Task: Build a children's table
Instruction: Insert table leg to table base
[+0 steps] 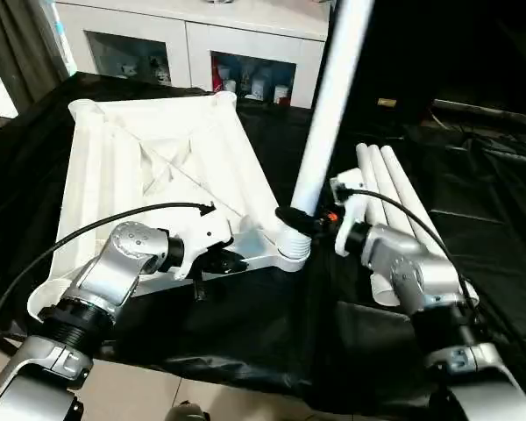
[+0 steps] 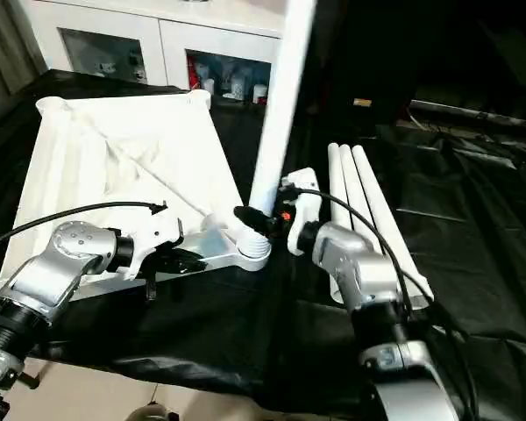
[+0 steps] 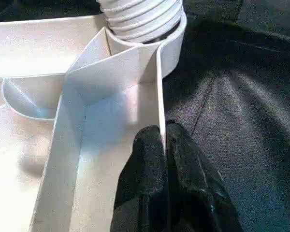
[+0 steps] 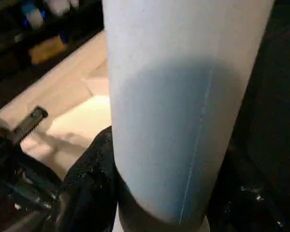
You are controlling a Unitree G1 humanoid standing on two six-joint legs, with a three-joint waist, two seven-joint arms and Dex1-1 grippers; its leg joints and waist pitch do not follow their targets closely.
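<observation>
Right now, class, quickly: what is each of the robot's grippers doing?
Left gripper: closed, pinching the table top's rim.
Right gripper: closed around the upright leg that stands in the corner socket.

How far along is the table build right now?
Early. Done: the top lies underside up. In hand: the left tool pinches its rim, and the right tool grips a leg standing in the near corner socket; whether it is fully seated I cannot tell. Left: three legs lying beside.
</observation>
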